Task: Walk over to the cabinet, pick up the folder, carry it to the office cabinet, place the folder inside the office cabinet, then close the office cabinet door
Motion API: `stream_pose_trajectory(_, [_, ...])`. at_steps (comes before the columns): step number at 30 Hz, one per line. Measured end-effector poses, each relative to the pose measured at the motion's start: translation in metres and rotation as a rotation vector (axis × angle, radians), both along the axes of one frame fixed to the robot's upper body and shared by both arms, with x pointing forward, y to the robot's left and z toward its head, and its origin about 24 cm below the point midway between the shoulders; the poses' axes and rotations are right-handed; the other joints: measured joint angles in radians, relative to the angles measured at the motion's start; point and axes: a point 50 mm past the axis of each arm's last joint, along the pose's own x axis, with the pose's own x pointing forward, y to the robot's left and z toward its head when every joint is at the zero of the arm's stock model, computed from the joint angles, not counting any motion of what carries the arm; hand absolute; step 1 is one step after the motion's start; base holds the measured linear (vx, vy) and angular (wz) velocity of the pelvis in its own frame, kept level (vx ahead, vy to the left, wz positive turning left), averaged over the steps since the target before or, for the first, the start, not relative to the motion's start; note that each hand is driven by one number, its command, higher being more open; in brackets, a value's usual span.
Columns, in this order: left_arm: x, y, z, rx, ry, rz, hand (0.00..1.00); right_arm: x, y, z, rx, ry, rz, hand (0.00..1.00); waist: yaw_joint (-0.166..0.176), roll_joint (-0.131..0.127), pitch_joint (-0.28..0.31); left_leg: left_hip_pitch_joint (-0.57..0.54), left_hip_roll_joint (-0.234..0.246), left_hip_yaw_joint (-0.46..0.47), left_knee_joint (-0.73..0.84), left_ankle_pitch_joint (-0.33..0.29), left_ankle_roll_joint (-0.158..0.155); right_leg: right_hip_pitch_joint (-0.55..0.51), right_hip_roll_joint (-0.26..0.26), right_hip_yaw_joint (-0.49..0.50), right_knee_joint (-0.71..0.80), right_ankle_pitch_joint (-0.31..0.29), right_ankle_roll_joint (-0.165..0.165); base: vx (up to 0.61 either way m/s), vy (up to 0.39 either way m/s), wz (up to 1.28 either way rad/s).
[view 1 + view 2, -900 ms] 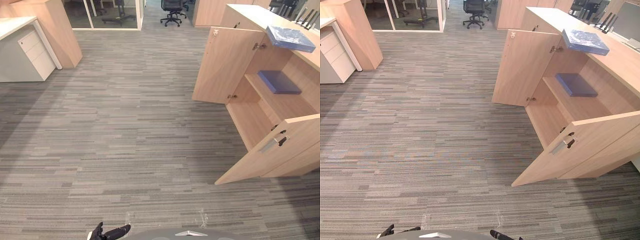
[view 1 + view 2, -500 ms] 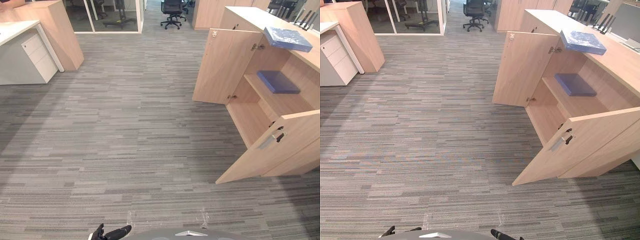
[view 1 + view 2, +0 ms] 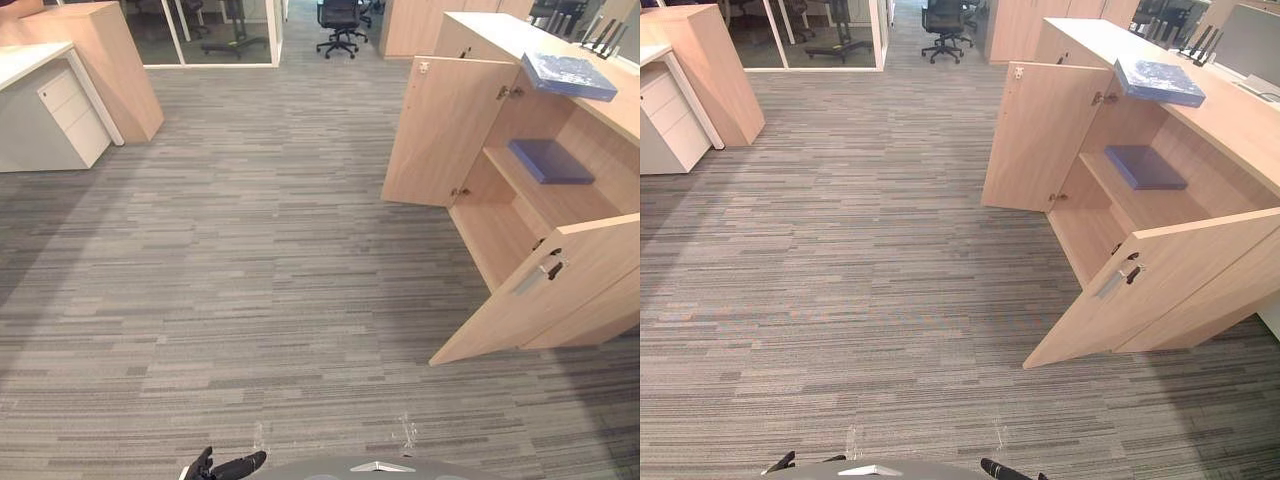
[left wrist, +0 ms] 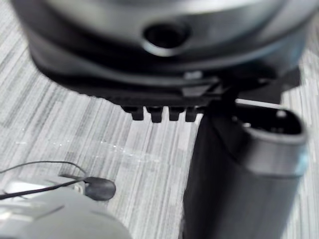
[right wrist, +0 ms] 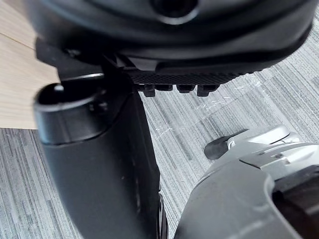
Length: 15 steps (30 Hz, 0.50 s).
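A blue folder [image 3: 570,76] lies on top of the light wood office cabinet [image 3: 600,115] at the right. A second, darker blue folder [image 3: 550,161] rests on the shelf inside it. Both cabinet doors stand open: the far door [image 3: 440,130] and the near door [image 3: 545,290], which has a dark handle. My left hand [image 3: 225,466] hangs low at the bottom edge, open and holding nothing, far from the cabinet. My right hand [image 3: 1005,470] also hangs low at the bottom edge; in its wrist view the thumb [image 5: 94,164] and fingers are relaxed and hold nothing.
Grey striped carpet [image 3: 250,250] stretches between me and the cabinet. A white drawer unit [image 3: 55,120] under a desk stands at the left, with a wooden cabinet [image 3: 110,60] behind it. An office chair [image 3: 338,20] stands at the back.
The whole picture has shifted slightly, so the camera has moved; the cabinet sits a little more to the left. Both hands hang as before.
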Motion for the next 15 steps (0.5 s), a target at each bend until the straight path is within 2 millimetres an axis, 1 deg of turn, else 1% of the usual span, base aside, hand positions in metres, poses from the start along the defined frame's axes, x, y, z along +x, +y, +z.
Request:
stream_pose_trajectory(7, [-0.0004, 0.0001, -0.0002, -0.003, 0.004, -0.001, 1.0, 0.0025, -0.0004, 0.0001, 0.003, 0.008, 0.031, 1.0, -0.003, 0.001, 0.004, 0.019, 0.0, 0.002, 0.002, 0.0, -0.001, 0.025, 0.001, -0.002, -0.008, 0.005, 0.002, -0.02, -0.005, 0.0])
stream_pose_trajectory(8, [0.0003, 0.0003, -0.0001, -0.004, 0.002, -0.002, 1.0, 0.0032, -0.0003, 0.0001, 0.002, 0.007, 0.038, 1.0, -0.003, 0.0, 0.004, 0.014, 0.0, 0.002, 0.017, -0.008, -0.006, 0.024, 0.0, -0.002, -0.005, 0.005, 0.002, -0.07, -0.014, -0.02])
stream_pose_trajectory(10, [0.0011, 0.0007, 0.0, -0.006, -0.002, 0.004, 1.0, 0.0038, -0.0002, 0.0001, 0.007, 0.004, 0.039, 1.0, 0.0, -0.002, 0.01, -0.025, 0.002, 0.006, 0.094, -0.051, -0.009, 0.013, -0.002, 0.003, 0.009, 0.003, 0.0, -0.08, -0.022, -0.08])
stream_pose_trajectory(11, [0.0018, 0.0006, 0.0001, -0.013, -0.009, 0.023, 1.0, 0.0044, -0.0006, 0.0003, 0.009, 0.002, 0.038, 1.0, 0.002, 0.003, 0.019, -0.067, 0.01, 0.013, 0.184, -0.104, -0.011, 0.009, 0.002, 0.007, 0.018, -0.009, -0.008, -0.07, -0.023, -0.13])
stream_pose_trajectory(12, [0.0022, 0.0001, 0.0001, -0.017, -0.012, 0.031, 1.0, 0.005, -0.0013, 0.0005, 0.009, 0.0, 0.04, 1.0, 0.003, 0.011, 0.026, -0.086, 0.017, 0.017, 0.225, -0.126, -0.013, 0.005, 0.007, 0.011, 0.025, -0.017, -0.018, -0.09, -0.019, -0.18])
stream_pose_trajectory(13, [0.0029, -0.0011, 0.0002, -0.019, -0.018, 0.035, 1.0, 0.0067, -0.003, 0.001, 0.007, -0.005, 0.04, 1.0, 0.004, 0.021, 0.037, -0.12, 0.038, 0.024, 0.32, -0.178, -0.024, 0.004, 0.022, 0.018, 0.042, -0.027, -0.026, -0.09, -0.007, -0.27])
stream_pose_trajectory(14, [0.0035, -0.0027, 0.0005, -0.026, -0.03, 0.062, 1.0, 0.0076, -0.0044, 0.0014, 0.004, -0.01, 0.039, 1.0, 0.006, 0.032, 0.047, -0.147, 0.065, 0.033, 0.408, -0.225, -0.045, 0.01, 0.039, 0.023, 0.05, -0.033, -0.034, -0.06, -0.003, -0.31])
stream_pose_trajectory(15, [0.0038, -0.0027, 0.001, -0.031, -0.044, 0.102, 1.0, 0.0084, -0.0047, 0.0017, 0.002, -0.014, 0.036, 1.0, 0.008, 0.034, 0.052, -0.169, 0.086, 0.042, 0.478, -0.256, -0.084, 0.018, 0.05, 0.023, 0.052, -0.039, -0.043, -0.01, 0.009, -0.24])
